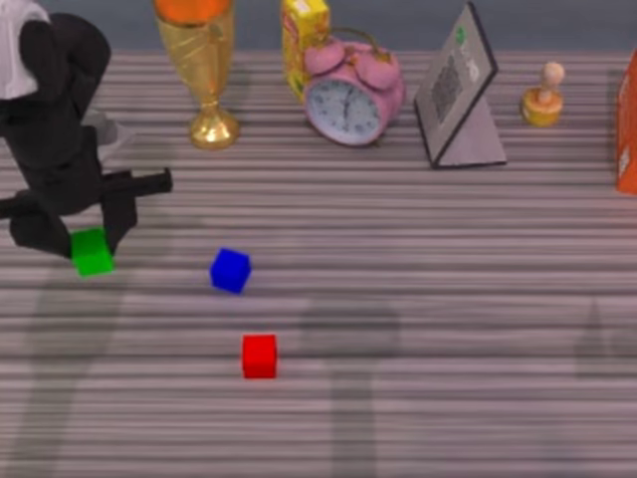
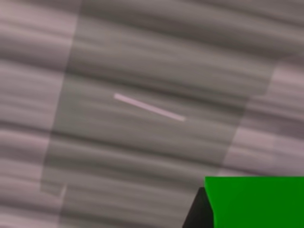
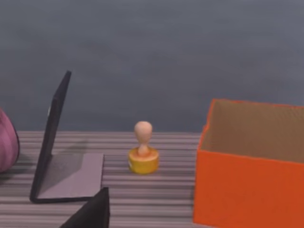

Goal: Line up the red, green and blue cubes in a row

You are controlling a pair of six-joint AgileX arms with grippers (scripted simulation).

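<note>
Left gripper (image 1: 88, 242) at the table's (image 1: 448, 299) nine o'clock pinches the small matte green cube (image 1: 93, 252). Deep blue matte cube (image 1: 230, 270) sits centre-left; bright red matte cube (image 1: 260, 356) at its five o'clock, apart. Right gripper unseen.

Three small cubes are at the striped counter (image 1: 448, 299): one green cube (image 1: 93, 252) held in the gripper at the left, one blue cube (image 1: 230, 270) nearer the middle, and one red cube (image 1: 260, 356) nearest the front edge. Along the far side, one gold goblet (image 1: 204, 70), one yellow carton (image 1: 305, 40), one pink alarm clock (image 1: 350, 93), one grey standing sign (image 1: 460, 90), one small wooden peg figure (image 1: 543, 97) and one orange box (image 1: 627, 124) are standing. One arm is showing, at the left.
</note>
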